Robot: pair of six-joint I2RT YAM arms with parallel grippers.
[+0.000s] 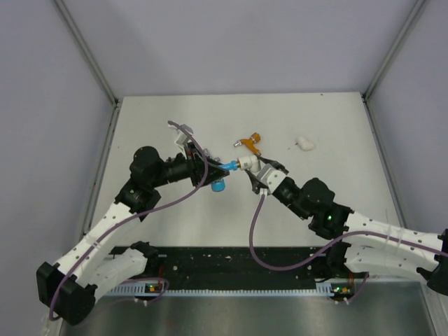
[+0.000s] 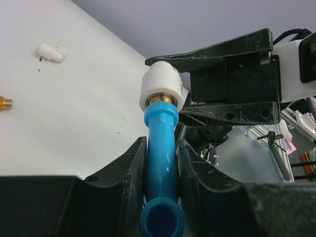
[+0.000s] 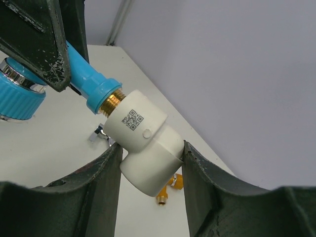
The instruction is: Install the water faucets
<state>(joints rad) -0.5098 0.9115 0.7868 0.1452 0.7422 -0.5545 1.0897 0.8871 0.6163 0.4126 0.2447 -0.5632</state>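
My left gripper (image 1: 218,168) (image 2: 162,150) is shut on the blue faucet (image 1: 227,166) (image 2: 161,133). Its blue knob (image 1: 219,185) hangs below. My right gripper (image 1: 252,171) (image 3: 150,155) is shut on a white elbow fitting (image 1: 246,162) (image 3: 148,145). The faucet's brass thread (image 3: 111,102) sits in the elbow's mouth, with some thread still showing. Both are held above the table. The orange faucet (image 1: 250,142) (image 3: 170,190) lies on the table behind them. A silver metal piece (image 3: 95,138) shows partly behind the elbow, likely the silver faucet.
A second white elbow fitting (image 1: 305,143) (image 2: 53,52) lies loose at the back right of the white table (image 1: 154,224). The orange faucet's brass tip (image 2: 5,102) shows at the left wrist view's edge. Grey walls enclose the table on three sides.
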